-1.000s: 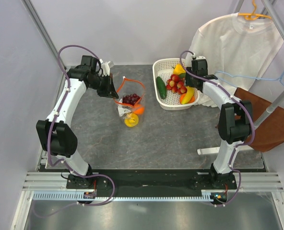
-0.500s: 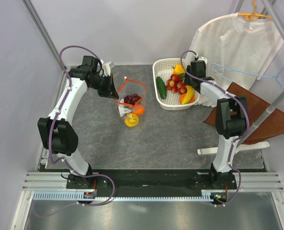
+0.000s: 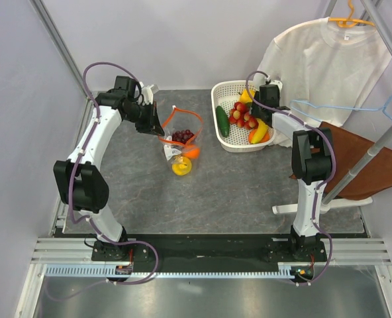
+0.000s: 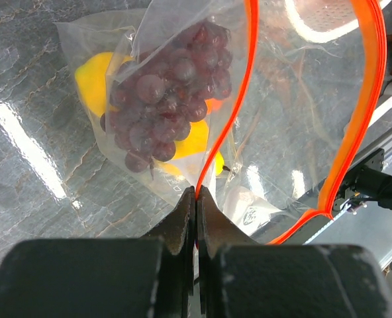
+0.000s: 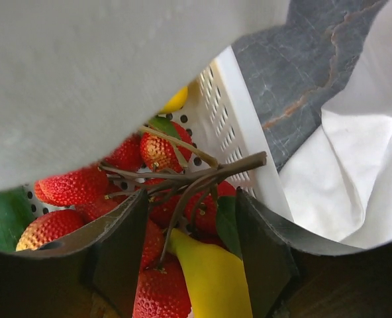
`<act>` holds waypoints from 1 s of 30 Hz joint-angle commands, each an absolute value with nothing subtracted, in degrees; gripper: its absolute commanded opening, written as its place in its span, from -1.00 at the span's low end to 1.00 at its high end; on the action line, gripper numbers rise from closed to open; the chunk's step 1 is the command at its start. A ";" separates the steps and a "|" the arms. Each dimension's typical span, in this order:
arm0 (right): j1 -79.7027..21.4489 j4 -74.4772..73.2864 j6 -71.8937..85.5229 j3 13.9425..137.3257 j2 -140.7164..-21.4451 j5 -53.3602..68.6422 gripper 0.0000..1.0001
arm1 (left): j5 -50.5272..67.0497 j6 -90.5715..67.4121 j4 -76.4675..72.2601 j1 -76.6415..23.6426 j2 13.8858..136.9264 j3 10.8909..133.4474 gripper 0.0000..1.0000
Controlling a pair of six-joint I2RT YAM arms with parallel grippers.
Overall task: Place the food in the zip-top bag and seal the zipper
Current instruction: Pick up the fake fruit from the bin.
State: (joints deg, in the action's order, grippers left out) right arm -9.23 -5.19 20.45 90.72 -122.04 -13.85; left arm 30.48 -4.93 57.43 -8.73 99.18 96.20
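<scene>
1. The left tool (image 4: 196, 196) has its fingers pressed tight together on the zipper (image 4: 373, 59), pinching the orange-red strip at one point of the mouth.
2. From that pinch the zip-top bag (image 3: 178, 151) hangs down to the table (image 3: 236, 179). Its mouth gapes in a wide loop, so the zipper is unsealed.
3. Inside the bag, the dark red grape bunch (image 4: 164, 96) lies nearest the mouth. A yellow fruit (image 4: 93, 76) sits deeper in, and more yellow shows under the grapes.
4. In the top view an orange fruit (image 3: 193, 152) rests against the bag's right side, near the grapes; a yellow one lies at the closed bottom end.
5. A small white label (image 4: 251, 211) shows through the clear plastic close to the pinched spot.
6. The right tool (image 5: 191, 199) is well apart from the bag, over the white basket (image 5: 230, 112) at the far right of the table.
7. Its fingers stand spread, and the brown stems (image 5: 202, 173) of the strawberries (image 5: 67, 189) lie in the gap between them (whether either finger touches the stems cannot be made out).
8. A yellow banana (image 5: 209, 278) lies in the basket just below the strawberries, also between the fingers.
</scene>
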 commanded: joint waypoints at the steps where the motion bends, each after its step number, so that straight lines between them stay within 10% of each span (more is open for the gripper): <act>1: -8.70 -1.76 20.22 93.69 -123.05 -13.71 0.15 | 30.41 -4.66 57.74 -8.53 99.84 98.79 -0.96; 9: -8.79 3.34 18.02 92.02 -119.63 -6.43 -0.98 | 31.11 -5.01 57.74 -8.44 100.55 98.96 -0.96; 30: -15.73 7.21 9.07 87.01 -104.69 1.50 -1.00 | 34.36 -6.77 57.74 -6.68 102.13 100.02 -0.96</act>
